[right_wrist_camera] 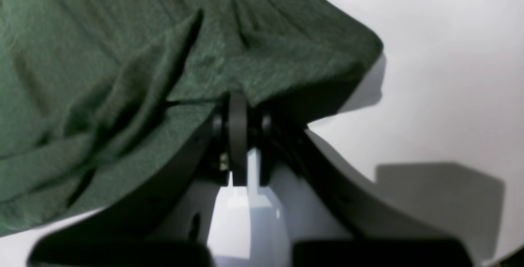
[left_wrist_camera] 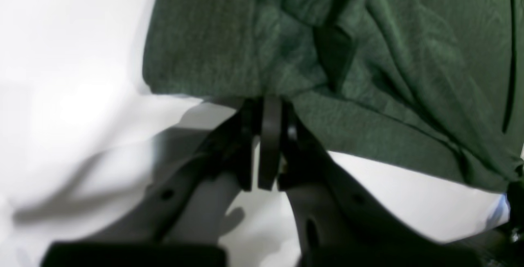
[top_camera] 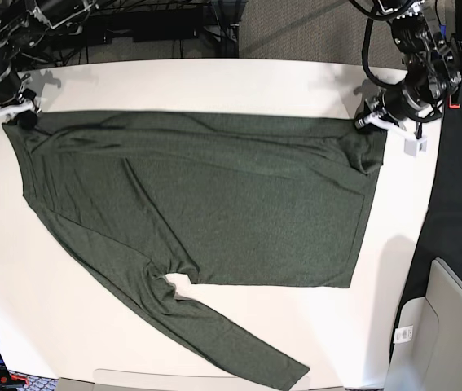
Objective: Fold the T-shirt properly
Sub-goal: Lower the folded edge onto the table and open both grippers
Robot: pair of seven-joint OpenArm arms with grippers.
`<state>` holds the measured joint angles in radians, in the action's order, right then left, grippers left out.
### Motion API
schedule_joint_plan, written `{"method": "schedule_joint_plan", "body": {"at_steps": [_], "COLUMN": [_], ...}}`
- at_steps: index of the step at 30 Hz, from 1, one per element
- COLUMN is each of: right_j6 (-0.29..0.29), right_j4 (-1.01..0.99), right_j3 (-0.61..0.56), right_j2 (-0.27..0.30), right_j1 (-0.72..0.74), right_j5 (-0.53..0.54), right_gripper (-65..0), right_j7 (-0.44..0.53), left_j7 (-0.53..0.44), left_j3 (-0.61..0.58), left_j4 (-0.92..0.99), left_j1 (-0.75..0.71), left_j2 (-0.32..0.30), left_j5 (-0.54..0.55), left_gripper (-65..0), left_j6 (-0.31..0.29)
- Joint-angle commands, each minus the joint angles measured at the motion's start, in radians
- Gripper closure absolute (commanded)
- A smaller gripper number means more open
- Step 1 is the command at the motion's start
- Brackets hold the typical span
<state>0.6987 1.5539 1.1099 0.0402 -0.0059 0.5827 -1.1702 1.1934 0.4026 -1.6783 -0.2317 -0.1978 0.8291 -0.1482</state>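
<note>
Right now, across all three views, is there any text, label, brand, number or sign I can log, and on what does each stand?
None can be read.
T-shirt: plain, no print or tag visible in any view.
Small white tag on the grey object at the base view's lower right corner: dark marks, perhaps a barcode, too small to read.
Left gripper and right gripper: no markings visible on either.

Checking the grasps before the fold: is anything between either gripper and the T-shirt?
Nothing visible. The left gripper and right gripper are each shut directly on the T-shirt edge, at opposite far corners held above the white table.
</note>
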Motion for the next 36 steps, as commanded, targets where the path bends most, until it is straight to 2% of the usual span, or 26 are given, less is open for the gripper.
{"method": "schedule_joint_plan", "body": {"at_steps": [1,11,15,24,27,30,32,36], "right_j6": [-0.001,-0.001,-0.001,-0.001,-0.001,-0.001,-0.001,-0.001], "right_j4": [0.016,0.084,0.093,0.092,0.092,0.09,0.09,0.092], "right_j3": [0.002,0.0,-0.001,0.002,0.002,0.002,0.003,0.02], "right_j2": [0.013,0.011,0.011,0.011,0.011,0.011,0.011,0.011], "right_j1": [-0.013,-0.136,-0.174,-0.177,-0.176,-0.179,-0.181,-0.204], "right_j5": [0.004,0.059,0.116,0.118,0.118,0.118,0.122,0.125], "right_gripper": [-1.1,-1.1,-1.1,-1.5,-7.4,-18.9,-23.6,-23.5], "right_j7": [-0.006,-0.011,-0.011,-0.007,-0.006,-0.007,-0.007,-0.007], "left_j7": [0.007,-0.002,0.0,0.006,0.006,0.007,0.007,0.007], "left_j3": [0.003,0.005,0.005,0.005,0.005,0.005,0.005,0.054], "left_j4": [-0.041,-0.116,-0.116,-0.116,-0.116,-0.116,-0.116,-0.125], "left_j1": [-0.025,-0.177,-0.199,-0.219,-0.219,-0.217,-0.217,-0.223], "left_j2": [-0.019,-0.025,-0.025,-0.025,-0.025,-0.025,-0.025,-0.025], "left_j5": [0.005,0.005,0.005,0.003,0.003,0.003,0.003,0.003], "left_gripper": [-0.1,-0.1,-0.1,-0.1,-1.1,-7.3,-11.2,-15.9], "left_j6": [0.0,0.0,0.0,0.0,0.0,0.0,0.0,0.0]}}
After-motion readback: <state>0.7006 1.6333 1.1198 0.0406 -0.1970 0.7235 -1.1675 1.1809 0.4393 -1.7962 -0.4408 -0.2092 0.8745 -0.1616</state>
